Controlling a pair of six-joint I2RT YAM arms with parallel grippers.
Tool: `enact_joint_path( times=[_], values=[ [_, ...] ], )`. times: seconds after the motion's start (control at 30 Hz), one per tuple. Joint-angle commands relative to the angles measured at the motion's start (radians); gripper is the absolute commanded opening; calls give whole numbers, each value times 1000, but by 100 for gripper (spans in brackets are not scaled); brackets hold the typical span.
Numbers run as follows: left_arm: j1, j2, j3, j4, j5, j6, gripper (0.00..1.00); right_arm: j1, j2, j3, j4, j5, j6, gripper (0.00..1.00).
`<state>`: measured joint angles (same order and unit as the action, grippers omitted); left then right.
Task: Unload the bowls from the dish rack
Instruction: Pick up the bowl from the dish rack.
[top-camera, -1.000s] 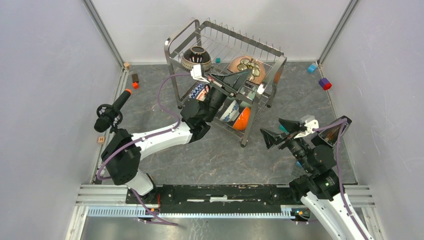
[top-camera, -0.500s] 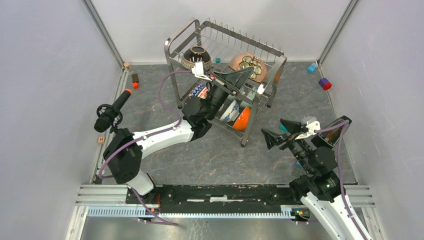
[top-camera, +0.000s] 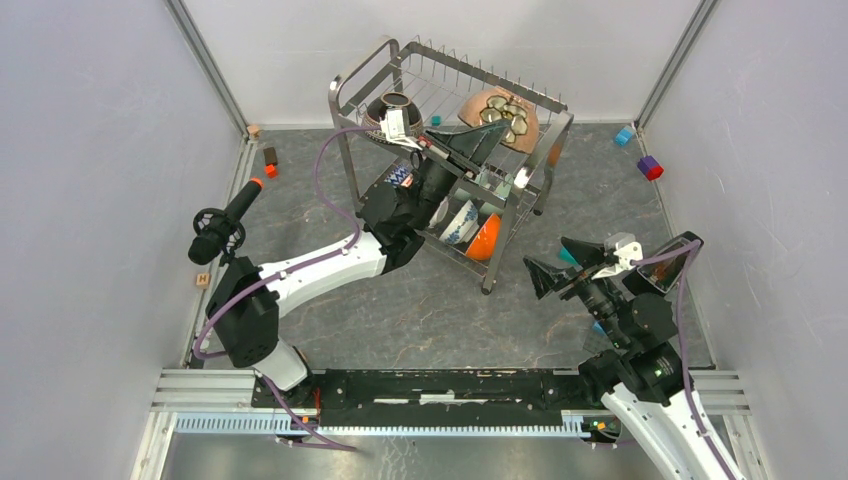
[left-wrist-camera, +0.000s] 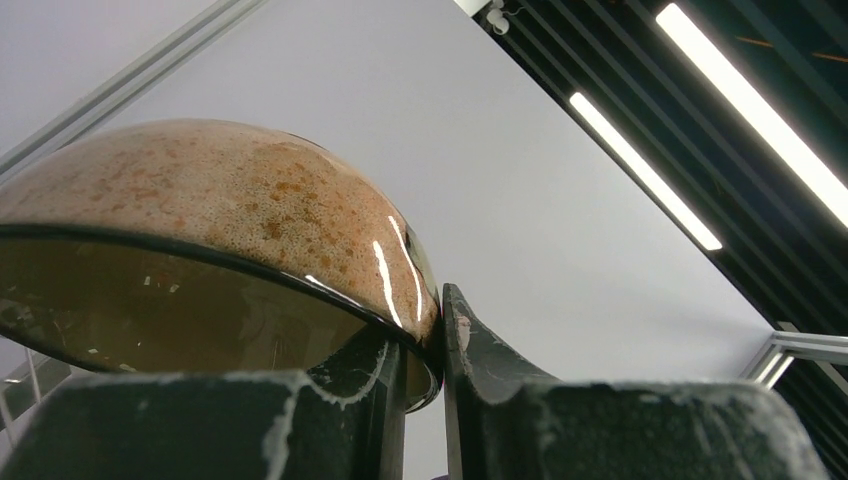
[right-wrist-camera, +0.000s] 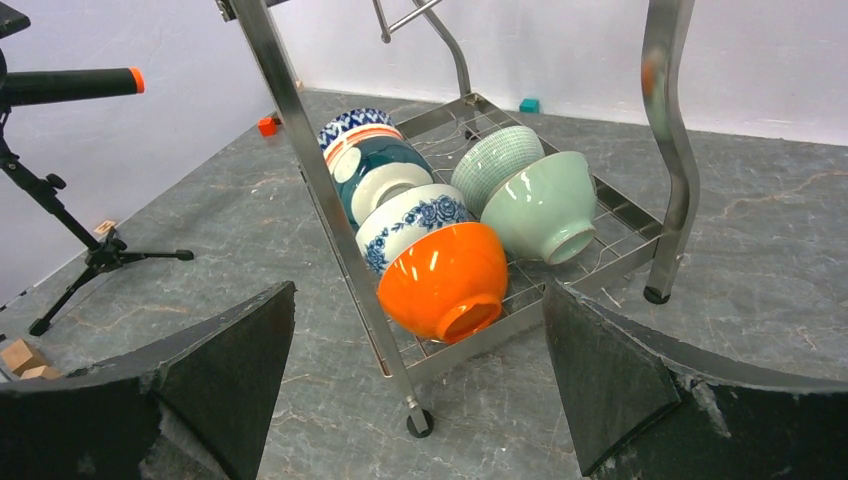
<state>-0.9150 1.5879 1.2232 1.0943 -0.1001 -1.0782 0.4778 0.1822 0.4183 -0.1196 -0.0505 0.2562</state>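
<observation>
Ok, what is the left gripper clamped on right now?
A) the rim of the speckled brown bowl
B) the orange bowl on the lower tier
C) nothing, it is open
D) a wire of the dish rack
A: in the left wrist view the left gripper pinches the rim of the speckled brown bowl, one finger inside and one outside.

Setting: robotics lab test cell. My left arm (top-camera: 310, 275) and right arm (top-camera: 655, 385) bolt to a black rail (top-camera: 450, 385) edging a grey stone-pattern tabletop (top-camera: 440, 315). Plain white panels (top-camera: 90, 150) in aluminium framing (top-camera: 205, 65) enclose it. Microphone on tripod (top-camera: 225, 222) alongside. Strip lights (left-wrist-camera: 640, 170) overhead.
</observation>
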Motion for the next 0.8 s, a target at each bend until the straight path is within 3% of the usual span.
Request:
enact_joint_path(
  times=[0.0,0.77],
  values=[
    [1,-53,76,147,35,48,2,5,-6,51,14,6,-4,98],
    [10,-225,132,-43,95,158,2,6,5,119,-15,-5,-3,98]
  ],
)
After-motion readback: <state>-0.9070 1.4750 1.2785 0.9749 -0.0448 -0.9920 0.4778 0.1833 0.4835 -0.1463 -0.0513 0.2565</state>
